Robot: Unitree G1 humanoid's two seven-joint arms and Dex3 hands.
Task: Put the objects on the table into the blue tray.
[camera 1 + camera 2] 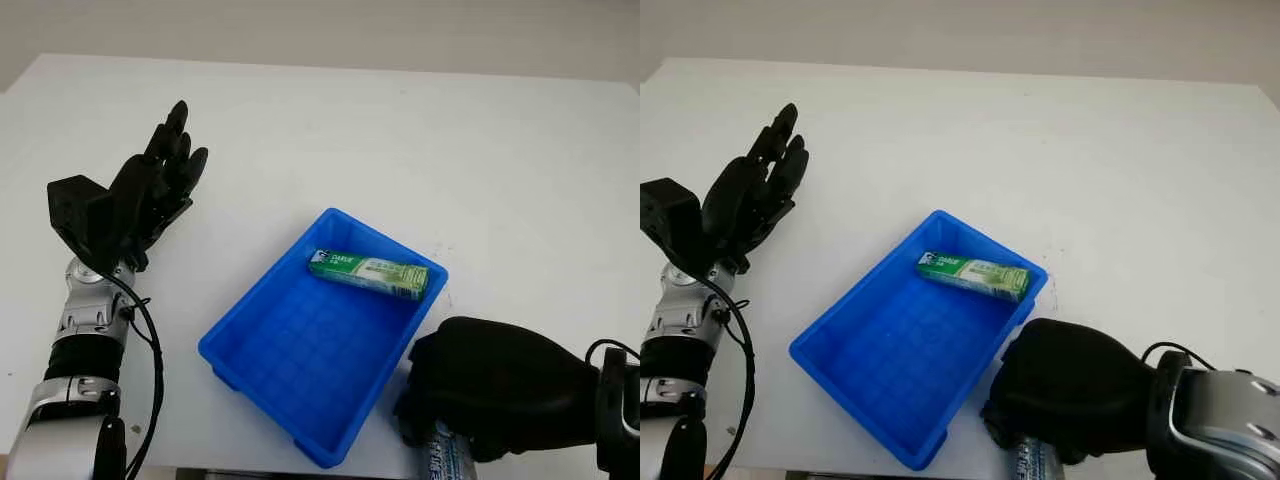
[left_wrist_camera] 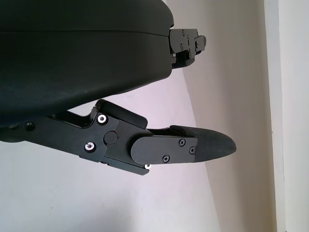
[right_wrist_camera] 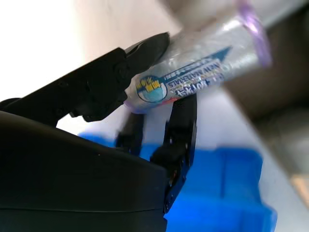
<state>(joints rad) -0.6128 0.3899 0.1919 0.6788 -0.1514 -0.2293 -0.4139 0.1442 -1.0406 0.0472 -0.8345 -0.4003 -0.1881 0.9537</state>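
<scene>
A blue tray sits on the white table near its front edge. A green box lies inside it at the far end. My right hand is just right of the tray's near corner, shut on a silvery tube with blue print. The tube's end pokes out below the hand at the table's front edge. My left hand is raised above the table left of the tray, open and holding nothing.
The white table stretches far behind and to the right of the tray. Its front edge runs just in front of the tray's near corner.
</scene>
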